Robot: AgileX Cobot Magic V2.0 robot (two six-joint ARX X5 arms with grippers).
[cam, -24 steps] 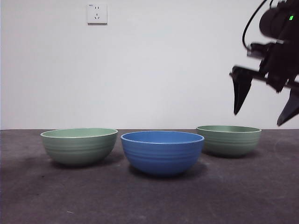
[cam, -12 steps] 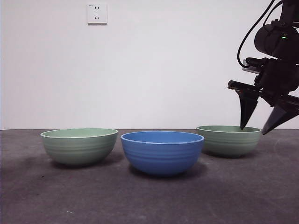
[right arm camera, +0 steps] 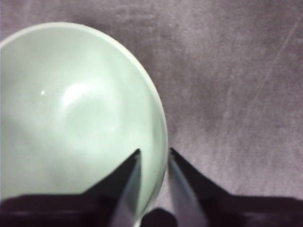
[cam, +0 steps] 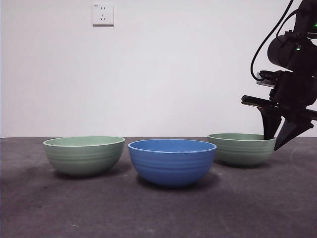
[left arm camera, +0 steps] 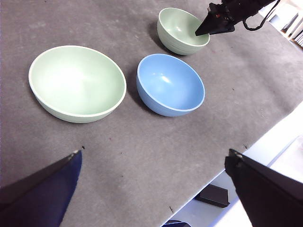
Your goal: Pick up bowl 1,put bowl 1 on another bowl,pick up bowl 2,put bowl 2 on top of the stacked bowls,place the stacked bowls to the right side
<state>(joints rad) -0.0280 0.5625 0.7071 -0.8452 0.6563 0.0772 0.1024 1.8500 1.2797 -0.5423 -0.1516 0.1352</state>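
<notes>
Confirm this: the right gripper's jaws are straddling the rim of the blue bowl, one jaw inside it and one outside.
Not quite. The right gripper straddles the rim of a sage-green bowl, not the blue bowl; one jaw is inside and one outside, as stated. The right wrist view shows the pale green rim between the jaws, and in the front view the blue bowl stands apart, untouched.

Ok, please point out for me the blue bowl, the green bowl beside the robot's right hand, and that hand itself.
blue bowl point(cam: 172, 163): front view, on its ribbed outer wall.
green bowl point(cam: 240, 149): front view, on its outer wall.
right hand point(right arm camera: 154, 158): right wrist view, midway between its fingertips, astride the bowl's rim.
</notes>
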